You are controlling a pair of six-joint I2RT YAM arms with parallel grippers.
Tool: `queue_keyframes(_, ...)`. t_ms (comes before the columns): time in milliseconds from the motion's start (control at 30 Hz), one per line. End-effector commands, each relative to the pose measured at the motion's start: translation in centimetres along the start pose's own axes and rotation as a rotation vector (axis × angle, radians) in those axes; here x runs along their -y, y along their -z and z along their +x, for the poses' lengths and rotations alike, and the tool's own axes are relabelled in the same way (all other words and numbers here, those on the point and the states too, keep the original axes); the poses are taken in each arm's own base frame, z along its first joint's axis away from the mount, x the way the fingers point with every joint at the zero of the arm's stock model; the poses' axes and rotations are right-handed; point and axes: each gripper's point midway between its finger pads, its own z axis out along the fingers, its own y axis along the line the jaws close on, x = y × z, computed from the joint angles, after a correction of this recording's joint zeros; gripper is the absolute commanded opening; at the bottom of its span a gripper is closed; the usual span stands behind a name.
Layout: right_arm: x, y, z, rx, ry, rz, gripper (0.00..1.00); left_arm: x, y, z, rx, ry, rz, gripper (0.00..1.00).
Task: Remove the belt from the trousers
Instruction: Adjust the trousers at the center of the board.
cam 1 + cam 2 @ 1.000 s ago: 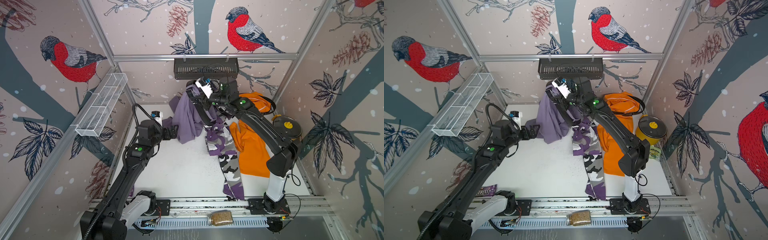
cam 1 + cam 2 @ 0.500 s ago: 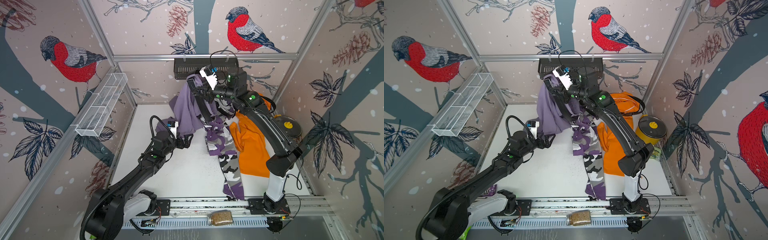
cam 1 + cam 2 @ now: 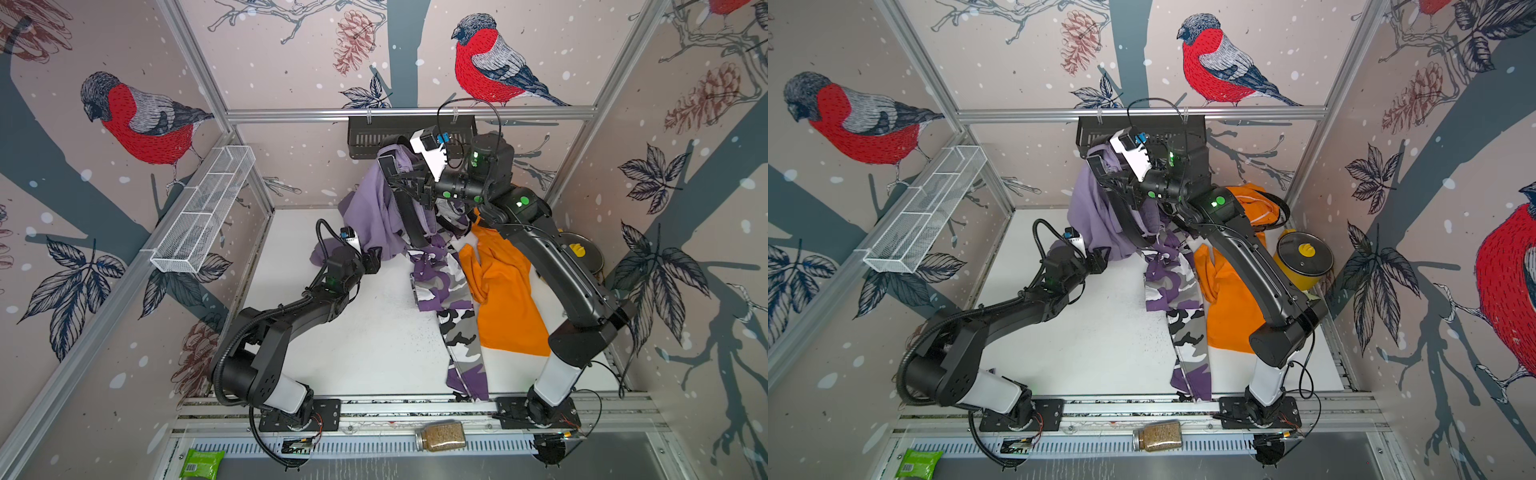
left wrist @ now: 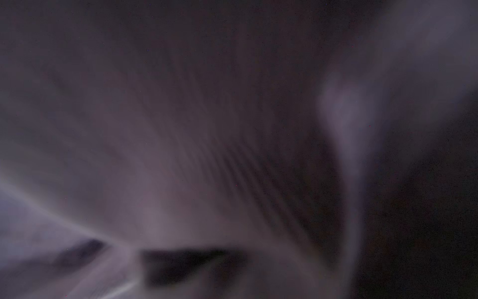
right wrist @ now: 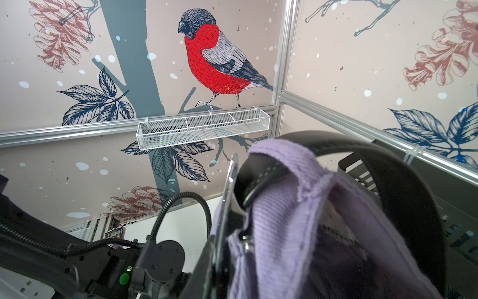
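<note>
A: What is the right wrist camera giving that the top views are not?

B: It is showing the belt (image 5: pixel 403 186) close up: smooth black leather with a pale stitched edge, curving in a broad loop and threading under a ribbed lilac belt loop. From above it is only reading as a dark band hanging from the right gripper (image 3: pixel 397 178).

A: How is that gripper sitting?

B: It is hovering high by the black basket (image 3: pixel 365 133) on the back wall, closed and pinching the belt. The waistband of the lilac trousers (image 3: pixel 370 208) is bunching over it, and the soft cloth is draping down to the white table (image 3: pixel 365 345).

A: And the left gripper (image 3: pixel 374 259)?

B: It is pushing into the lower fold of that lilac cloth. Its wrist camera is giving only blurred purple fabric, so I cannot tell whether it is spread or clamped.

A: The other pairs?

B: The camouflage trousers (image 3: pixel 444 282) are lying long and crumpled, touching the flatter orange trousers (image 3: pixel 503 299). The round yellow pot (image 3: pixel 1304 257) is showing whole in a top view; the right arm (image 3: pixel 552 257) is hiding part of the yellow pot (image 3: pixel 590 257) in a top view.
</note>
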Motion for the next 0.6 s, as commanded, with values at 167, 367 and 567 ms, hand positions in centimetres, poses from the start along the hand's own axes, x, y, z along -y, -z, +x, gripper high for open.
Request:
queue_keyframes(167,-6.0,0.6,-6.7,0.181,0.141,-0.112,0.0,1.3,11.7,-16.5,0.398,-0.215,-0.213,0.0)
queue_keyframes(367,-14.0,0.4,-9.3,0.258,0.159,-0.31,0.0,3.0,22.3,-24.3,0.569,-0.315,-0.373,0.0)
queue_keyframes(567,-10.3,0.1,-2.0,0.122,-0.002,-0.257,0.0,-0.8,19.9,-21.0,0.388,-0.317,-0.504,0.0)
